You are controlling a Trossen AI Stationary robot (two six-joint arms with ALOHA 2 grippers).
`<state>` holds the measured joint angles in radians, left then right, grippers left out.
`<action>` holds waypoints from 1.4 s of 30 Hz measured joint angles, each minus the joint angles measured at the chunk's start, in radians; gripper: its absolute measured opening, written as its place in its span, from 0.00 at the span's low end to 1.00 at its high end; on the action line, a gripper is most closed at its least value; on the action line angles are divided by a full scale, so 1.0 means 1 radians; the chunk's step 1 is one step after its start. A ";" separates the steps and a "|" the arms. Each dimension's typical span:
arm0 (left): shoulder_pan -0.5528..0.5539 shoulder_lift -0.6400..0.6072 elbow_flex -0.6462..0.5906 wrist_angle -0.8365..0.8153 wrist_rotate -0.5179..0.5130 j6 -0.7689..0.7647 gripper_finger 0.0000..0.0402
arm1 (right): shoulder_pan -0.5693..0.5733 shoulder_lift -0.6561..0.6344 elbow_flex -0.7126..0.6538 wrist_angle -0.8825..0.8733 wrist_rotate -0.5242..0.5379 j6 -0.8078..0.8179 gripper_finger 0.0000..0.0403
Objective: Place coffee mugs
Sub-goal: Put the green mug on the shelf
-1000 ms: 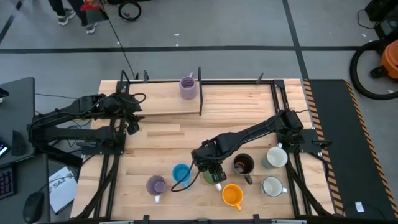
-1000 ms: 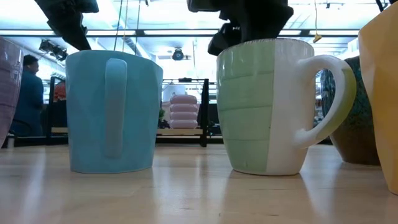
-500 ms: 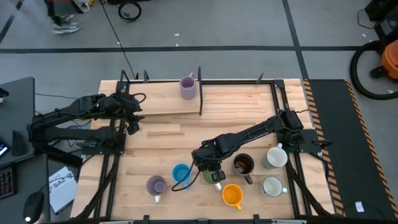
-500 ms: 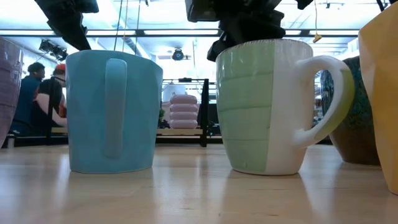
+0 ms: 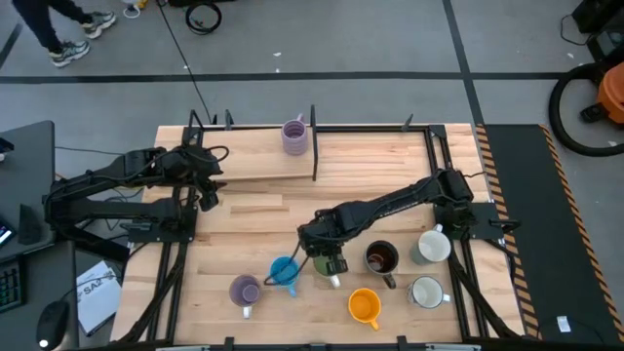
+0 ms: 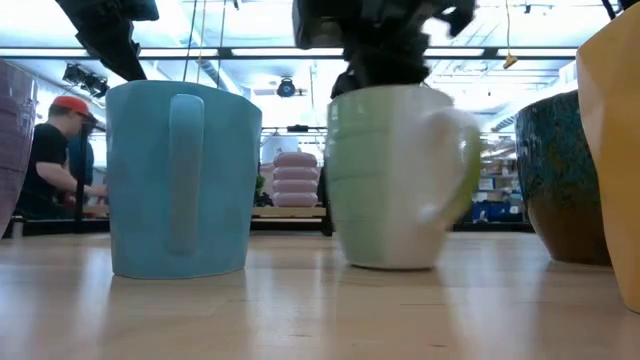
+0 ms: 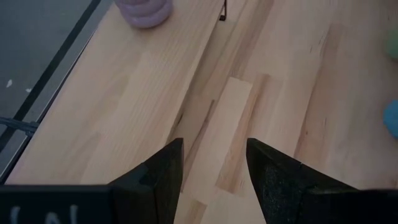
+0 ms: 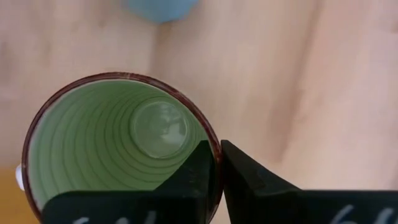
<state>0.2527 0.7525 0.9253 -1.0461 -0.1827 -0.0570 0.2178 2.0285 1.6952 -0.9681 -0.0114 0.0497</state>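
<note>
The green mug (image 5: 329,265) with a white handle stands upright in the near middle of the table, and my right gripper (image 5: 327,255) is shut on it from above. Around it stand the blue mug (image 5: 284,271), a lilac mug (image 5: 244,290), the orange mug (image 5: 364,305), the dark brown mug (image 5: 381,258) and two white mugs (image 5: 426,291) (image 5: 430,246). A second lilac mug (image 5: 294,136) stands on the raised board at the far edge. My left gripper (image 5: 208,185) waits open at the far left, over bare wood (image 7: 211,146). My right gripper holds the green mug by its rim (image 8: 214,163), with one finger (image 8: 198,171) inside the mug and the other (image 8: 249,180) outside its wall. The fingers point down from above. The mug stays upright (image 6: 390,180); whether its base is clear of the table, I cannot tell.
A raised wooden board (image 5: 253,161) runs along the far left, with a dark upright post (image 5: 314,146) beside the lilac mug. Black frame rails border the table. Bare wood lies in the table's middle (image 5: 283,210). A person (image 6: 60,150) stands in the room behind.
My right gripper has gone a little toward the table's far and left edges, taking the green mug with it. The mug has shifted closer to the blue mug and turned about, its handle swinging toward the near side.
</note>
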 joint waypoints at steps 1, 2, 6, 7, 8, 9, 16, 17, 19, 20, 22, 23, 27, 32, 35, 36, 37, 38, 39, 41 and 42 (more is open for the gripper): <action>0.000 0.000 0.000 0.003 -0.004 0.000 0.45 | -0.009 0.000 0.006 0.001 0.011 -0.013 0.08; 0.000 0.000 0.000 0.009 -0.012 -0.001 0.45 | -0.020 0.000 0.010 0.003 0.023 -0.031 0.08; 0.000 0.000 0.000 0.028 -0.034 -0.010 0.45 | -0.073 0.000 0.034 -0.004 0.033 -0.104 0.06; 0.000 0.000 0.000 0.033 -0.034 -0.010 0.45 | -0.089 0.000 0.041 0.002 0.032 -0.115 0.06; 0.000 0.000 0.000 0.036 -0.034 -0.010 0.45 | -0.106 0.000 0.047 0.012 0.030 -0.127 0.06; 0.000 0.000 0.000 0.040 -0.034 -0.010 0.45 | -0.125 0.000 0.054 0.017 0.029 -0.130 0.07; 0.000 0.000 0.000 0.055 -0.035 -0.045 0.45 | -0.255 0.000 0.089 0.097 0.025 -0.122 0.07; 0.000 0.000 0.000 0.058 -0.035 -0.056 0.45 | -0.269 0.000 0.092 0.109 0.023 -0.124 0.07; 0.000 0.000 0.000 0.060 -0.035 -0.076 0.45 | -0.295 0.000 0.106 0.114 0.019 -0.139 0.07; 0.000 0.000 0.000 0.061 -0.035 -0.089 0.45 | -0.308 0.000 0.114 0.114 0.019 -0.153 0.07; 0.000 0.000 0.000 0.075 -0.035 -0.106 0.45 | -0.331 0.000 0.133 0.119 0.018 -0.170 0.07; 0.000 0.000 0.000 0.081 -0.035 -0.115 0.45 | -0.342 0.000 0.142 0.119 0.018 -0.179 0.07; 0.000 0.000 0.000 0.123 -0.032 -0.120 0.45 | -0.377 0.000 0.186 0.117 0.017 -0.204 0.07; -0.024 0.000 -0.067 0.248 0.035 -0.077 0.45 | -0.392 0.000 0.198 0.103 -0.011 -0.211 0.07; -0.044 0.001 -0.137 0.326 0.036 -0.060 0.45 | -0.393 0.000 0.198 0.098 -0.008 -0.206 0.07; -0.048 0.001 -0.161 0.357 0.033 -0.058 0.45 | -0.397 0.000 0.198 0.097 -0.009 -0.205 0.07; -0.051 0.001 -0.181 0.379 0.029 -0.058 0.45 | -0.400 0.000 0.198 0.094 -0.009 -0.205 0.07; -0.054 0.001 -0.198 0.395 0.026 -0.061 0.45 | -0.404 0.000 0.198 0.093 -0.009 -0.206 0.07; -0.056 0.000 -0.210 0.408 0.024 -0.064 0.45 | -0.408 0.002 0.198 0.094 -0.010 -0.206 0.07; -0.056 0.000 -0.225 0.431 0.023 -0.070 0.45 | -0.412 0.025 0.224 0.090 -0.009 -0.209 0.07; -0.056 0.000 -0.231 0.436 0.023 -0.078 0.45 | -0.413 0.046 0.250 0.078 -0.008 -0.211 0.07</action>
<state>0.1963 0.7528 0.6942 -0.6101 -0.1593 -0.1345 -0.1951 2.0747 1.9455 -0.8905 -0.0194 -0.1612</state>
